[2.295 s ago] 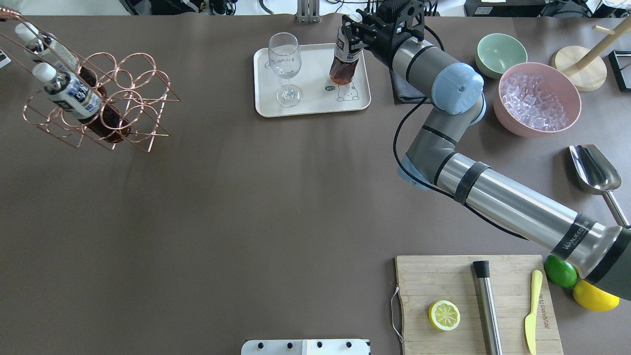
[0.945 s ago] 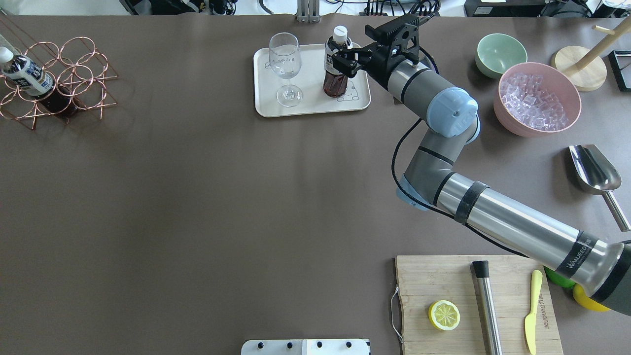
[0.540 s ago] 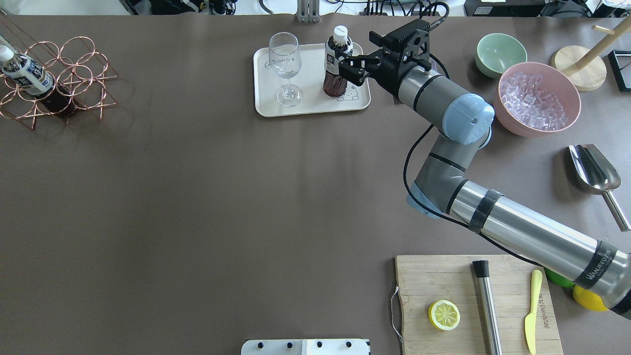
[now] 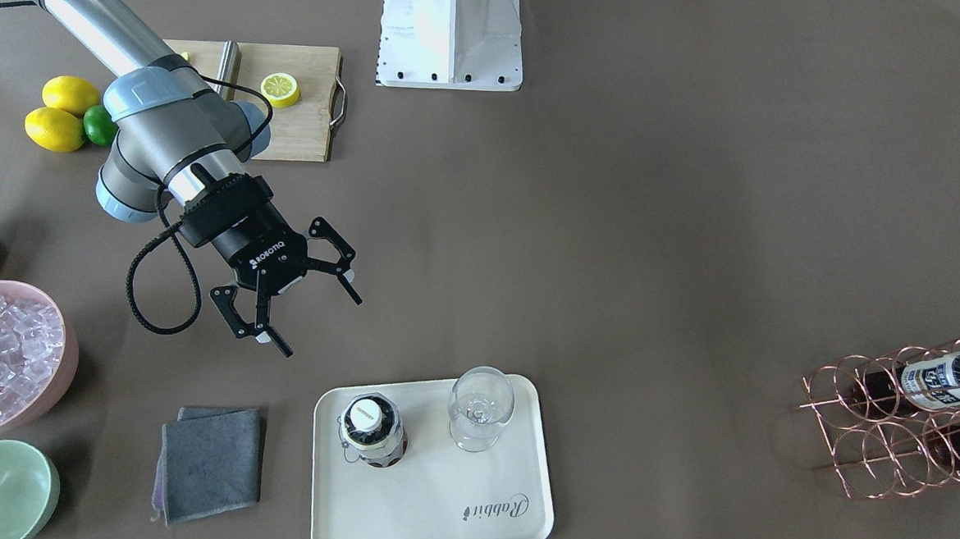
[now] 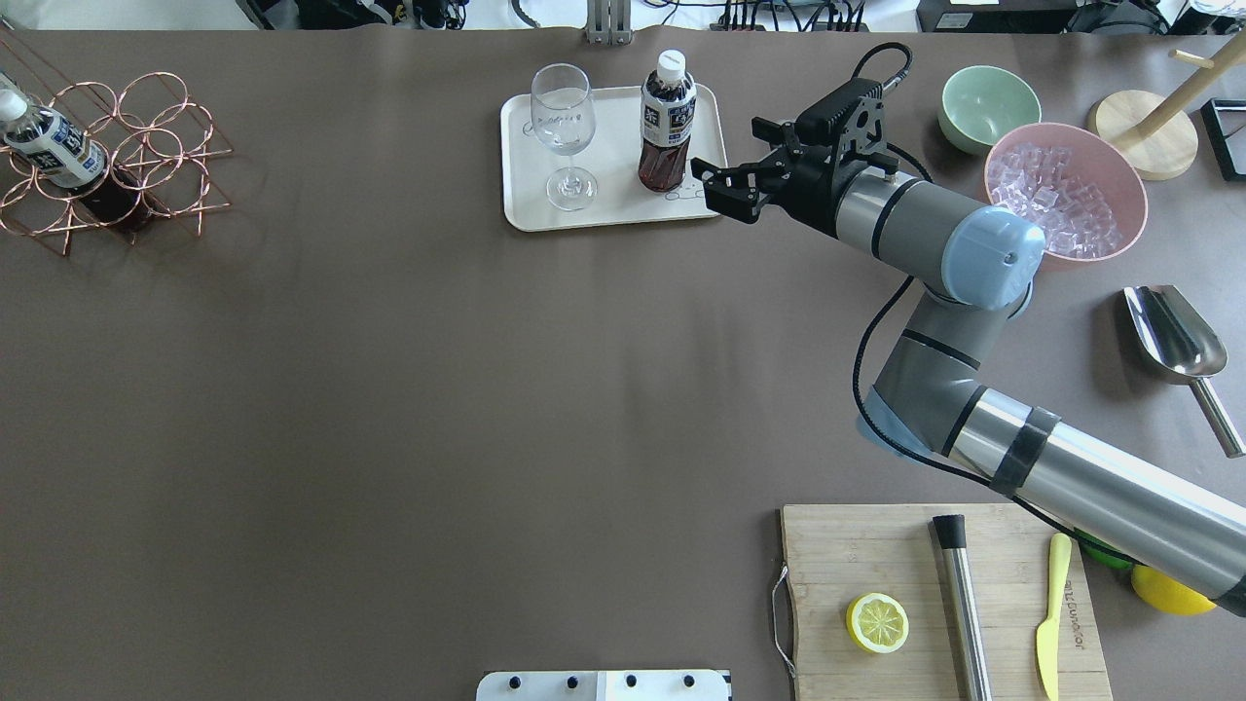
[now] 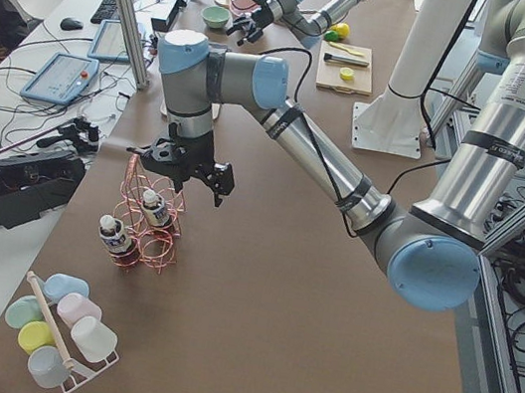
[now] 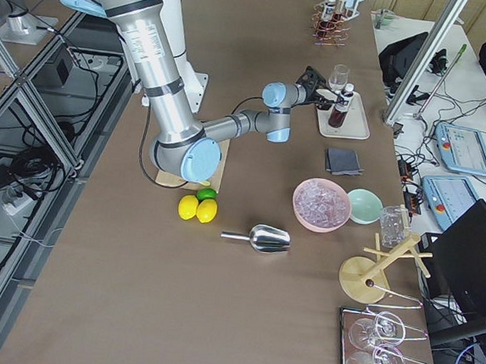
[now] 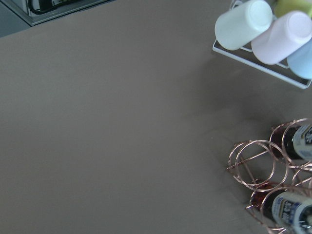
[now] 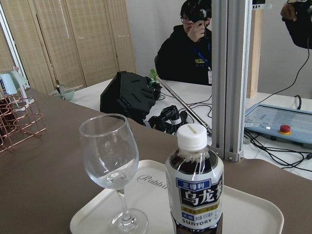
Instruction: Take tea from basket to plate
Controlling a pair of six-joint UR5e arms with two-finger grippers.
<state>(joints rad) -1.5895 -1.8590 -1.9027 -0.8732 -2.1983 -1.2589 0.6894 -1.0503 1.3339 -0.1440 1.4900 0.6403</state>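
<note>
One tea bottle (image 5: 667, 122) stands upright on the cream plate (image 5: 618, 195), next to a stemmed glass; it also shows in the front view (image 4: 370, 430) and the right wrist view (image 9: 195, 195). My right gripper (image 5: 703, 191) is open and empty, just off the plate's right edge, apart from the bottle (image 4: 322, 325). The copper wire basket (image 5: 146, 166) sits at the far left with two more tea bottles (image 6: 152, 208) in it. My left gripper (image 6: 182, 165) hangs over the basket in the exterior left view only; it is open.
A wine glass (image 5: 563, 127) stands on the plate. A grey cloth (image 4: 211, 461), a green bowl (image 5: 990, 107) and a pink bowl of ice (image 5: 1066, 195) lie right of the plate. A cutting board (image 5: 876, 545) and a metal scoop (image 5: 1173, 336) are nearer the robot.
My right gripper set the tea bottle upright on the plate, opened and drew back to the right. The basket went from raised and tilted to resting at the far left.
</note>
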